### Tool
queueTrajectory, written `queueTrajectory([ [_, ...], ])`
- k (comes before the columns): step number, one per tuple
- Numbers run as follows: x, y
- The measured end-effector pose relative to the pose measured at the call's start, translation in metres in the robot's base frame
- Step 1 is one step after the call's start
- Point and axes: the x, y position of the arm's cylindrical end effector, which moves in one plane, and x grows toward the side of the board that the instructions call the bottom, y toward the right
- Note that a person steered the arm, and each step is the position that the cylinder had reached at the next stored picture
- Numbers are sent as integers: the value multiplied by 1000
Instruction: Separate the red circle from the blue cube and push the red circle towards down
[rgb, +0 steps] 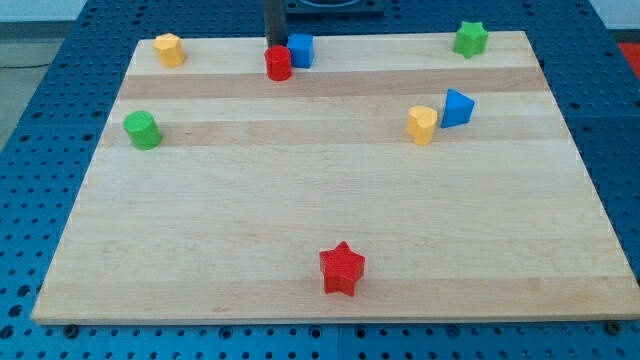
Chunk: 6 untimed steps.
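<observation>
Camera view: my tip (275, 46) sits at the view's top, just behind the red circle (278, 63), touching or nearly so. Blue cube (300, 49) is right beside the red circle on the view's right, touching it. No pincer on this rod, so its state cannot be told. Wooden tabletop (300, 200) also carries a yellow block (169, 49) top left, green cylinder (142, 130) left, green star (471, 38) top right, yellow block (422, 124) against a blue triangular block (457, 107), red star (342, 268) near bottom.
</observation>
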Motion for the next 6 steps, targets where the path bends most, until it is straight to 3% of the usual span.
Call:
queueTrajectory([
  [3,43,2],
  [5,160,4],
  [6,168,-18],
])
